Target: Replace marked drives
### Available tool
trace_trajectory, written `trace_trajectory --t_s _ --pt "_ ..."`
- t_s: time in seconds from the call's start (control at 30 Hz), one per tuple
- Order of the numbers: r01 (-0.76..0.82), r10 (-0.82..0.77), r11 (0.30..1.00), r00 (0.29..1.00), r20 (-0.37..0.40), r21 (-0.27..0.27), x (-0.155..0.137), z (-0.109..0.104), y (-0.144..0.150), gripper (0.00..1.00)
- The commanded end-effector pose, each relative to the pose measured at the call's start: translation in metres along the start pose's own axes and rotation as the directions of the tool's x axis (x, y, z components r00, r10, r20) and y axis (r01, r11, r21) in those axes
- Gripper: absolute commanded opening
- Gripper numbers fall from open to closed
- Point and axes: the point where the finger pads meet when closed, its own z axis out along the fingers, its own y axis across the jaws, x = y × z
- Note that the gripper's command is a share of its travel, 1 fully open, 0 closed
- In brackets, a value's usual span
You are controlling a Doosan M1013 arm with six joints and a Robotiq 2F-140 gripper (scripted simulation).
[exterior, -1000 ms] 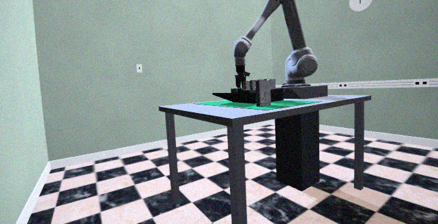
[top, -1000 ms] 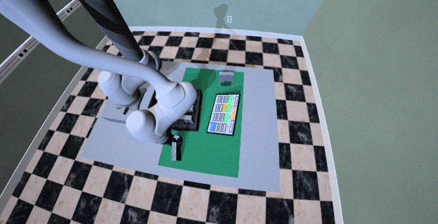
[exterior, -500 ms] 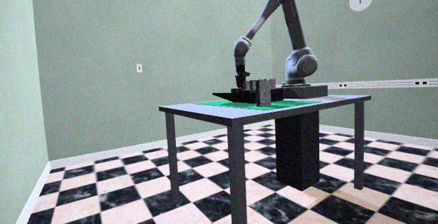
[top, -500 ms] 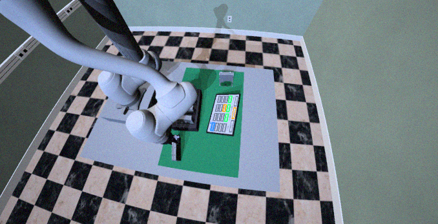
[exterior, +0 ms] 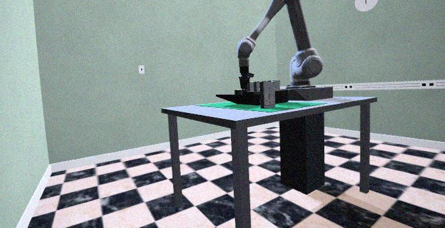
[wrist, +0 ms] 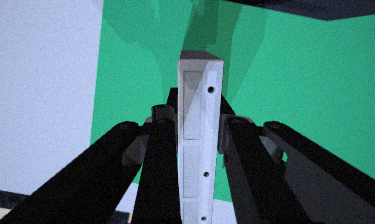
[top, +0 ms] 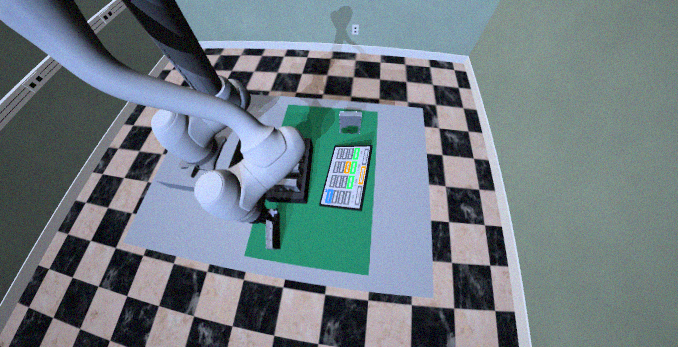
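My gripper [wrist: 193, 101] [exterior: 243, 89] is closed on a grey drive [wrist: 195, 165] [top: 272, 235] at the mat's front left in the top view. The fingers touch both long sides. The drive's long narrow face with small holes points up. Another drive [top: 350, 121] [exterior: 268, 94] stands upright on the green mat [top: 320, 245]. The dark dock [top: 307, 175] holds grey drives [top: 289, 184]; the arm hides most of its bays. The screen [top: 346, 177] shows a bay grid with one orange bay, several green bays and one blue mark, plus a larger orange box at its right edge.
The dock lies close to the held drive and shows dark at the top of the wrist view [wrist: 329, 6]. The screen stands beyond the dock. The grey table top [top: 400, 245] [exterior: 210, 112] surrounds the mat. The arm [top: 270, 155] passes over the dock.
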Motion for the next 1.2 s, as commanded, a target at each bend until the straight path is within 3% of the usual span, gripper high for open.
trace_trajectory --t_s 0.0,0.47,0.5,1.17 --pt "0.000 0.000 1.000 1.000 0.001 -0.001 -0.0003 -0.0006 0.0003 0.25" --pt "0.000 0.000 1.000 1.000 0.001 -0.001 -0.0003 -0.0017 0.0003 0.24" --pt "0.000 0.000 1.000 1.000 0.001 -0.001 -0.0003 -0.0017 0.0003 0.10" --pt "0.000 0.000 1.000 1.000 0.001 -0.001 -0.0003 -0.0019 0.0003 0.10"
